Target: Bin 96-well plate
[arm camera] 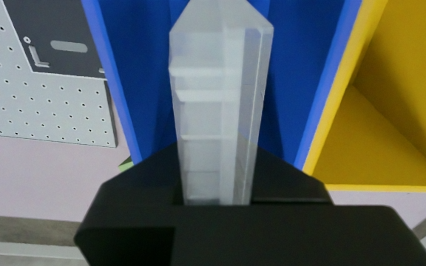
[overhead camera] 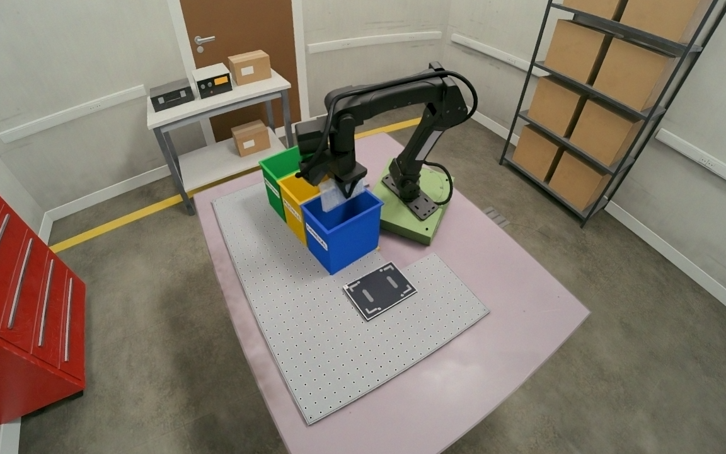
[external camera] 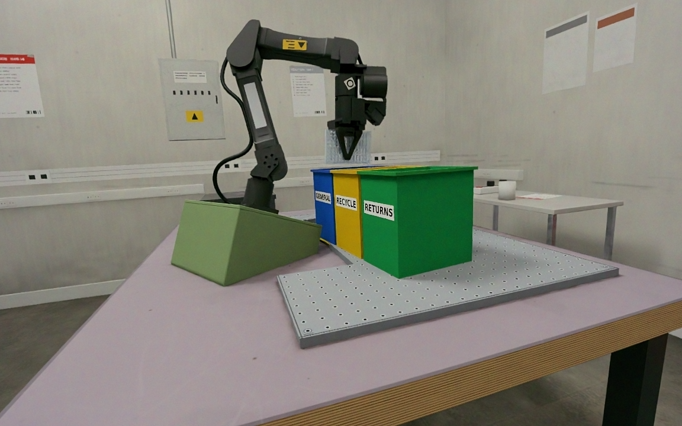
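My gripper point(overhead camera: 348, 189) is shut on the translucent 96-well plate point(overhead camera: 338, 195), which hangs on edge from the fingers. The plate is over the open top of the blue bin labelled GENERAL point(overhead camera: 343, 230), its lower edge near the rim. In the exterior view the gripper point(external camera: 348, 151) holds the plate point(external camera: 347, 147) just above the blue bin point(external camera: 323, 203). In the wrist view the plate point(arm camera: 218, 107) points down into the blue bin point(arm camera: 294, 77). The black plate nest N1 point(overhead camera: 379, 289) lies empty on the perforated board.
The yellow RECYCLE bin point(overhead camera: 297, 203) and the green RETURNS bin point(overhead camera: 280, 174) stand upright in a row beside the blue one. The arm's green base block point(overhead camera: 416, 205) is close beside the bins. The perforated board point(overhead camera: 331, 316) lies on the pink table.
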Controlling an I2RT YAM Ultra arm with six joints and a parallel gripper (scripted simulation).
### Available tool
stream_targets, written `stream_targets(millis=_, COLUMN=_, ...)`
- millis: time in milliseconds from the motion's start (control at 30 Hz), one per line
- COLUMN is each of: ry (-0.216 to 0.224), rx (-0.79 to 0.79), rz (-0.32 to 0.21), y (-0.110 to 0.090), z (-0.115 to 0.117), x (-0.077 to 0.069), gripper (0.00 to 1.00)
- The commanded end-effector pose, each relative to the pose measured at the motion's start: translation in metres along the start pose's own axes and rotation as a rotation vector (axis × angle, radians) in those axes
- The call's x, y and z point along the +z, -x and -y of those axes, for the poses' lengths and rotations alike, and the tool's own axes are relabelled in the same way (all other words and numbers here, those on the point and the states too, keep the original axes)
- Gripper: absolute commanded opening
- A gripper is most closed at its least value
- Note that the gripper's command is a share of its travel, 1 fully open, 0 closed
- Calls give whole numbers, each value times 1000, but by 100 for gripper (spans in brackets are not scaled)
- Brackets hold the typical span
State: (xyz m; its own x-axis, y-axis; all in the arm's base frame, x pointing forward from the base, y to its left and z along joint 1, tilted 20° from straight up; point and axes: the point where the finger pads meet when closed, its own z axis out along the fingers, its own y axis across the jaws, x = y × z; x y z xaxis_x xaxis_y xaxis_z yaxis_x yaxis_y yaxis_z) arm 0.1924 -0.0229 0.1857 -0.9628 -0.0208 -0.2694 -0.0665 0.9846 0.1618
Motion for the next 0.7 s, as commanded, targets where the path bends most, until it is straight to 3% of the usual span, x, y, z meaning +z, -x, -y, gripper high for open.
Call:
stream_targets(millis=0, ry=-29, rx=-5, rz=62, y=9, z=2, x=-2, gripper=0)
stream_targets(millis=200, ry=-27, rx=-2, rz=52, y=11, z=4, x=10, gripper=0)
stream_targets(millis=667, ry=-31, rx=-1, rz=78, y=22, z=7, x=2, gripper=0)
